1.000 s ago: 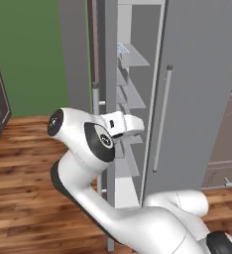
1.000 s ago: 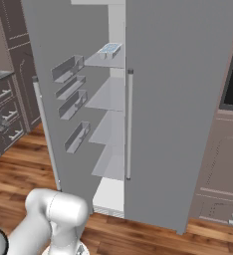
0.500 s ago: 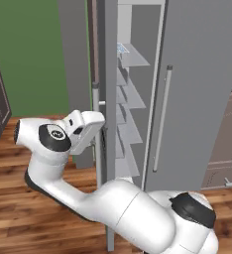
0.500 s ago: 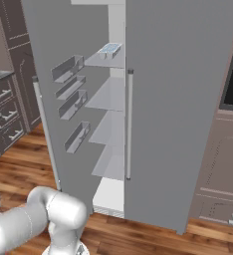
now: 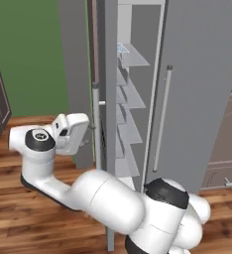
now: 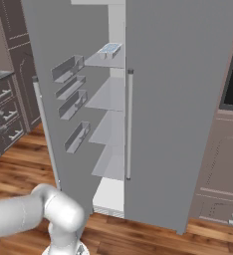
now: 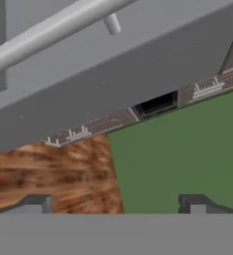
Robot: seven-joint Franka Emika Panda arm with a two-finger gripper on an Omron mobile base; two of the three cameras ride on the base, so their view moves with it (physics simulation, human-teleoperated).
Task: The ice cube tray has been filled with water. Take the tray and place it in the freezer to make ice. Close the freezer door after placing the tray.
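You can see the ice cube tray (image 6: pixel 110 49) lying flat on the top freezer (image 6: pixel 111 94) shelf, long side pointing inward. Your gripper (image 7: pixel 117 201) is wide open, holding nothing.

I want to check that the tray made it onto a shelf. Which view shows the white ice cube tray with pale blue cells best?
The right base view: the white ice cube tray with pale blue cells lies in plain sight on the top white shelf. The left base view catches just a sliver past the door edge.

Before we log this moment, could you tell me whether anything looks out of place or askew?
Only that the freezer door stands open. The ice cube tray lies flat on the top shelf; nothing looks spilled or damaged.
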